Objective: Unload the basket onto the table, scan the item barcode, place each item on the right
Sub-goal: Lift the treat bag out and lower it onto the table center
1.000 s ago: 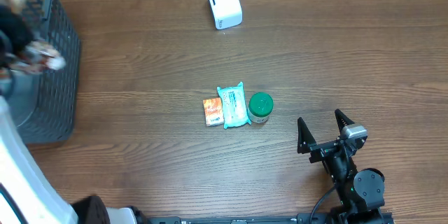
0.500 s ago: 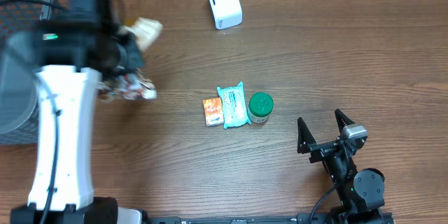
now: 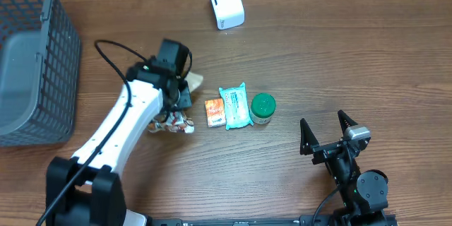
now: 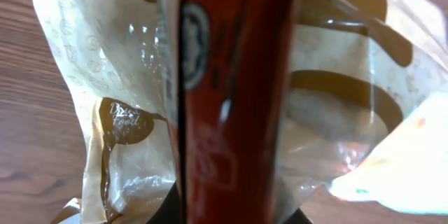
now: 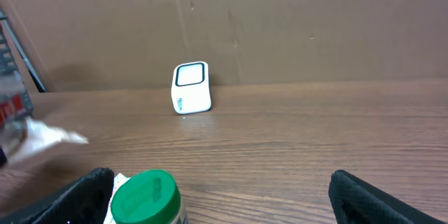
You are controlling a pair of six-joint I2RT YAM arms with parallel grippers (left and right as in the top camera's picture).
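Plastic bag is pinched in the left gripper, well short of the scanner; scan not yet done. Right gripper gapes, idle.

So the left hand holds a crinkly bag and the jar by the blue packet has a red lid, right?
The jar has a green lid, not red: see the overhead view. Otherwise yes: left gripper holds the crinkly bag, jar by the blue packet.
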